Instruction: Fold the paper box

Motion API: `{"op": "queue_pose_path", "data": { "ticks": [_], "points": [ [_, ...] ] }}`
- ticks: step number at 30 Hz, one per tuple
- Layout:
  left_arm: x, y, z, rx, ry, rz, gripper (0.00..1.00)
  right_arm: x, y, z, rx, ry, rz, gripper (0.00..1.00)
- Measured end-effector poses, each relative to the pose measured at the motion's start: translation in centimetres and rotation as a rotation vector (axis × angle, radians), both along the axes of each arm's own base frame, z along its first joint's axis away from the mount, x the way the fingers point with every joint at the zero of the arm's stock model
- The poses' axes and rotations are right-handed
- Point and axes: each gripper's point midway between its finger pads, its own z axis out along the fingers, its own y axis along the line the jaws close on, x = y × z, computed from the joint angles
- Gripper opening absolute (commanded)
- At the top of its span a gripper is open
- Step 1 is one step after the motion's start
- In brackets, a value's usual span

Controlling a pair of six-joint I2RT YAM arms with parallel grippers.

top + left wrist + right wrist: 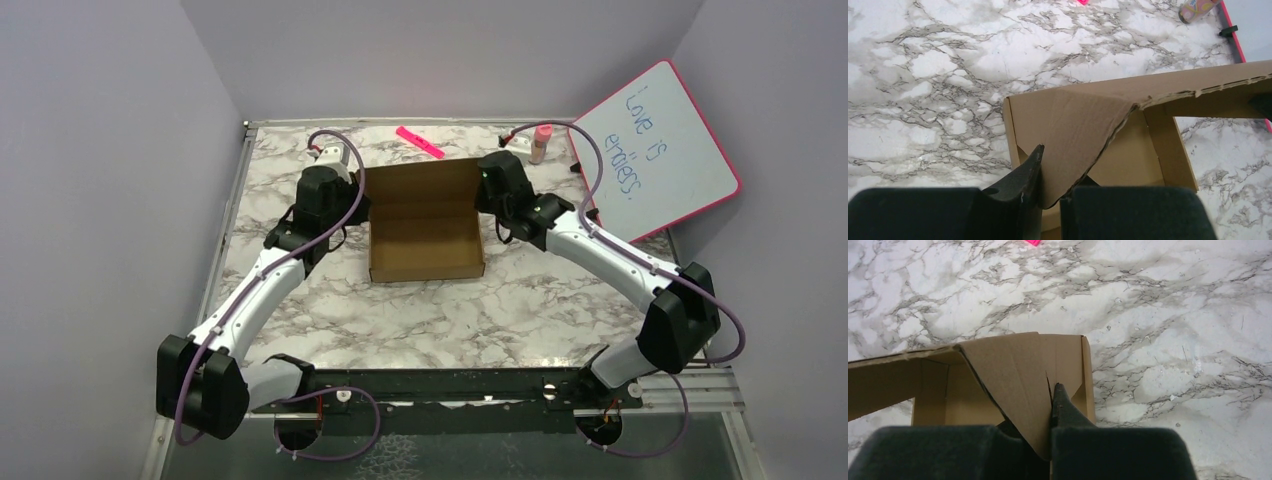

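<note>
The brown paper box (pixel 425 245) sits in the middle of the marble table as a shallow open tray, its lid panel (pixel 420 182) raised at the far side. My left gripper (pixel 358 205) is at the lid's left corner and my right gripper (pixel 492 200) at its right corner. In the left wrist view the left gripper (pixel 1053 197) is shut on the lid's side flap (pixel 1078 130), the tray (pixel 1128 160) below it. In the right wrist view the right gripper (pixel 1048 432) is shut on the other side flap (pixel 1013 375), one dark finger (pixel 1062 407) pressed against it.
A pink-framed whiteboard (pixel 660 150) leans at the back right. A pink bottle (pixel 541 143) stands near it. A pink marker (pixel 420 142) lies behind the box. Purple walls close the left, back and right sides.
</note>
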Motion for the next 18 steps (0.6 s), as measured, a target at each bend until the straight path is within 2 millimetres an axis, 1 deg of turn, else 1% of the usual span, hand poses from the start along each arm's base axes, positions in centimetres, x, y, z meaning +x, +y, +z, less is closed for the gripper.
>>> {"op": "queue_pose_path", "data": {
  "ticks": [6, 9, 12, 17, 18],
  "points": [
    [-1.6, 0.3, -0.2, -0.016, -0.018, -0.004, 0.17, -1.4, -0.5, -0.3, 0.025, -0.030, 0.027, 0.09],
    [-2.3, 0.3, -0.7, -0.033, -0.019, -0.007, 0.19, -2.0, -0.6, -0.6, 0.044, -0.043, 0.044, 0.12],
    [-3.0, 0.3, -1.1, -0.053, -0.018, -0.011, 0.21, -2.6, -0.6, -0.9, 0.065, -0.055, 0.061, 0.18],
    [-4.7, 0.4, -2.5, -0.091, -0.004, -0.014, 0.23, -4.0, -0.8, -1.7, 0.091, -0.053, 0.097, 0.24],
    [-5.1, 0.4, -3.0, -0.096, 0.008, -0.013, 0.25, -4.4, -0.8, -2.1, 0.092, -0.046, 0.105, 0.27]
  ]
}}
